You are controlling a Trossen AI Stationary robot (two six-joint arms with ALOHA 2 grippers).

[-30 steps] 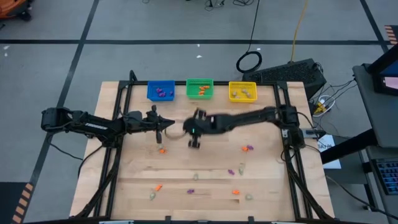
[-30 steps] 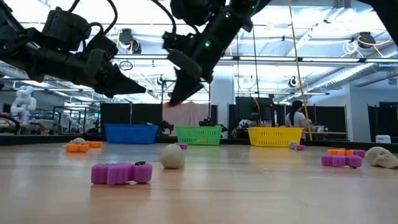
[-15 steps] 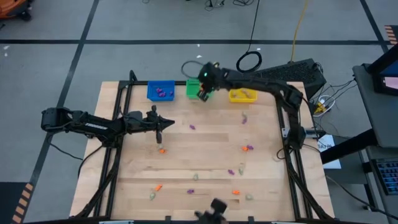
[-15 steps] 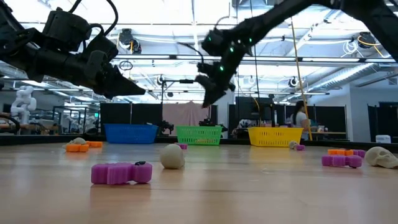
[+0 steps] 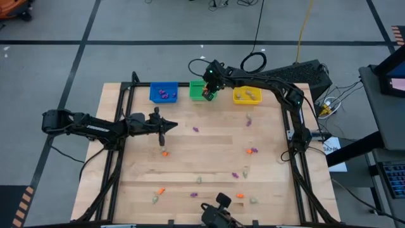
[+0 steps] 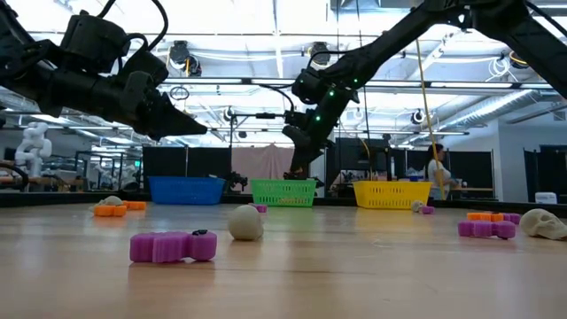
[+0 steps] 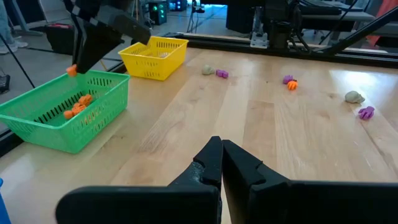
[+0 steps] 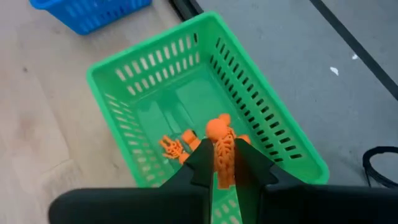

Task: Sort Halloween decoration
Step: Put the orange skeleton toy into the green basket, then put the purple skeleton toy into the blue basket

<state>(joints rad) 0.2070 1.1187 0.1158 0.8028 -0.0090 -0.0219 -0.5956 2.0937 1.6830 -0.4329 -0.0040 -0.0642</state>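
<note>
1. A wooden table [image 5: 209, 155] is sitting in the middle of a big room, and a black metal frame [image 5: 286, 114] is running along its edges.
2. The grey floor [image 5: 126, 25] is stretching all around it, with dark lines [image 5: 82, 47] crossing it.
3. A yellow cable [image 5: 305, 22] is trailing over the floor, and a black cable is lying coiled in a ring [image 5: 254, 62] near the table.
4. Long ceiling lights [image 6: 221, 35] are shining overhead.
5. A person [image 6: 437, 173] is standing far back by dark screens [image 6: 177, 161].
6. A white robot figure [image 6: 34, 142] is standing far off at one side.
</note>
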